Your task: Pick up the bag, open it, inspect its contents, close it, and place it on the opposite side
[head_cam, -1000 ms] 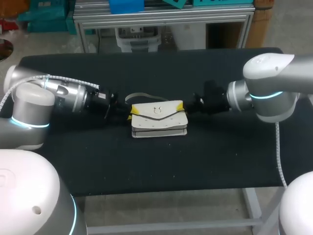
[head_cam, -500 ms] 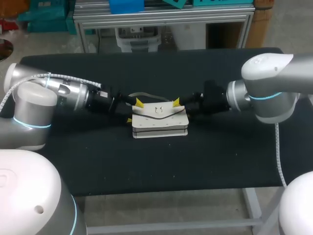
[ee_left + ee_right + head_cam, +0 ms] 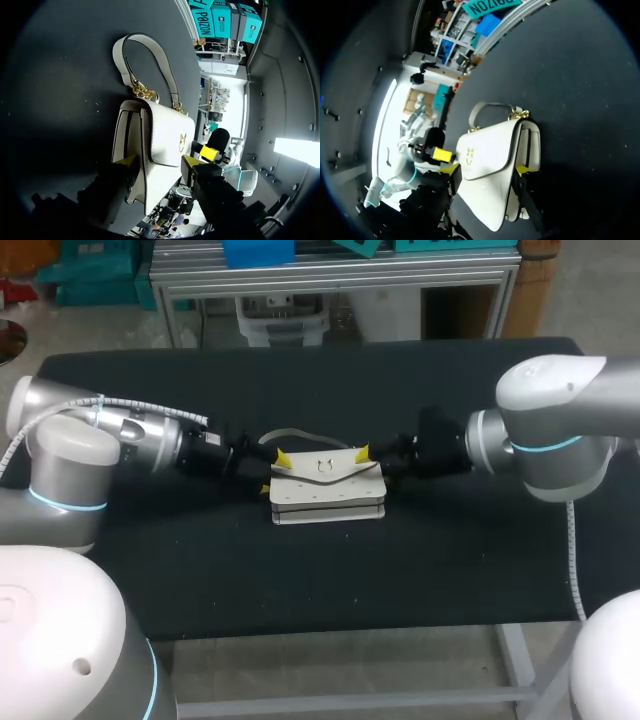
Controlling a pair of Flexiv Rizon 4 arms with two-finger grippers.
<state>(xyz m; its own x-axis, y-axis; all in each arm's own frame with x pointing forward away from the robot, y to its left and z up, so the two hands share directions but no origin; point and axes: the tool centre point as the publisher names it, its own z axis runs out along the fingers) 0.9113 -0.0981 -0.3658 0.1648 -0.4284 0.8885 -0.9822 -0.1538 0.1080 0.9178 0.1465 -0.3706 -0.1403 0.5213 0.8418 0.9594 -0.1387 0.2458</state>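
only the wrist views show the gold chain (image 3: 144, 92) on the bag (image 3: 162, 140).

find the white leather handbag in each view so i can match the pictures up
Head view: the white leather handbag lies flat in the middle of the black table.
Left wrist view: the handbag is close up, right at the left gripper.
Right wrist view: the handbag is close up, right at the right gripper.
Shared landmark: the looped white handle, also seen from the left wrist and the right wrist.
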